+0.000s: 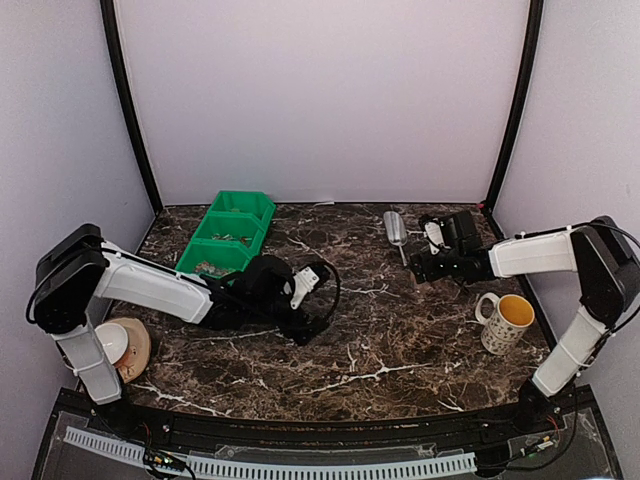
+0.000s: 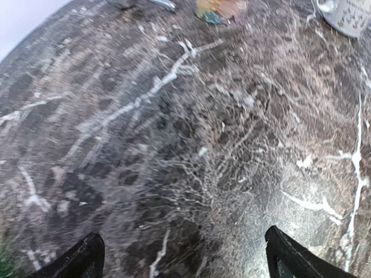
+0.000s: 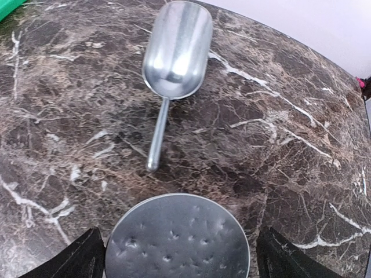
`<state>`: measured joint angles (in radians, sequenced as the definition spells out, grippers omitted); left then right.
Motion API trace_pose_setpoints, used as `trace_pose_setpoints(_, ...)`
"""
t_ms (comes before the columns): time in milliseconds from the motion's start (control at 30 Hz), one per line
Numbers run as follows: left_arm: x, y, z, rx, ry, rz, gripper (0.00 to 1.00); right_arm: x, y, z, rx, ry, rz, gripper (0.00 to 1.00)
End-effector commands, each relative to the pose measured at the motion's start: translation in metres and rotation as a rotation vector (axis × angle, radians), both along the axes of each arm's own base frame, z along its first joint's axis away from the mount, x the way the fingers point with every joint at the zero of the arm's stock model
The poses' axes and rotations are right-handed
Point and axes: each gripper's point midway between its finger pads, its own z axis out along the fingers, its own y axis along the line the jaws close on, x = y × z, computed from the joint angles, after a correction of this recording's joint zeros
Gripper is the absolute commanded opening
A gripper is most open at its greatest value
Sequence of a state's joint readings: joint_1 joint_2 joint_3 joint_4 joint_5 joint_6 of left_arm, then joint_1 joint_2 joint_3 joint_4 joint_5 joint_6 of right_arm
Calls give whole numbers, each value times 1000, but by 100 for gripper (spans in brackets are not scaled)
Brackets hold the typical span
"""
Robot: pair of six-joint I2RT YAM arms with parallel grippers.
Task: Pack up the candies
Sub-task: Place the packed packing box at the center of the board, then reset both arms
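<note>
Candies (image 1: 211, 267) in mixed colours lie in the compartments of the green bin (image 1: 229, 230) at the back left. The lower part of a clear jar with colourful contents shows at the top edge of the left wrist view. My left gripper (image 1: 316, 287) (image 2: 182, 260) hovers open over bare marble at mid-table, holding nothing. My right gripper (image 1: 422, 258) (image 3: 179, 243) stands open at the back right, its fingers on either side of a round grey dimpled lid (image 3: 177, 237); a gap shows on the right side. Under the lid is the clear jar.
A metal scoop (image 1: 396, 226) (image 3: 177, 49) lies just beyond the right gripper, handle toward it. A patterned mug (image 1: 507, 321) (image 2: 348, 14) with a yellow inside stands at the right. A white round object on a tan disc (image 1: 118, 343) sits beside the left arm's base.
</note>
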<state>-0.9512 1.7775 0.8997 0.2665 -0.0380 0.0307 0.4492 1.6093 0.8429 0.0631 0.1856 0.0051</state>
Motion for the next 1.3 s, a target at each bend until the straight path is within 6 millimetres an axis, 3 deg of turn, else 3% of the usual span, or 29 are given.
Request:
trace_pose_setpoints(0, 12, 19, 47, -15, -61, 111, 99, 22, -15, 2, -4, -20, -71, 90)
trace_pose_setpoints(167, 15, 36, 80, -50, -94, 201, 99, 37, -28, -1, 0, -14, -102, 90)
trace_pose_setpoints(333, 13, 58, 112, -135, -124, 292, 99, 44, -29, 15, 12, -34, -100, 92)
trace_pose_setpoints(533, 16, 100, 140, -184, -134, 458, 99, 43, -31, 57, 30, -78, -117, 96)
trace_pose_setpoints(600, 18, 118, 143, -192, -105, 516, 99, 36, -34, 89, 68, -133, -142, 98)
trace_pose_setpoints(733, 16, 148, 145, -182, -111, 610, 99, 6, -40, 132, 126, -208, -182, 97)
trace_pose_setpoints(900, 9, 179, 151, -162, -131, 705, 99, -38, -45, 159, 228, -248, -218, 98)
trace_pose_setpoints(1033, 1, 202, 156, -127, -144, 760, 99, -79, -44, 166, 293, -280, -195, 98)
trace_pose_setpoints(1267, -12, 241, 163, -108, -190, 840, 99, -129, -74, 165, 341, -314, -246, 98)
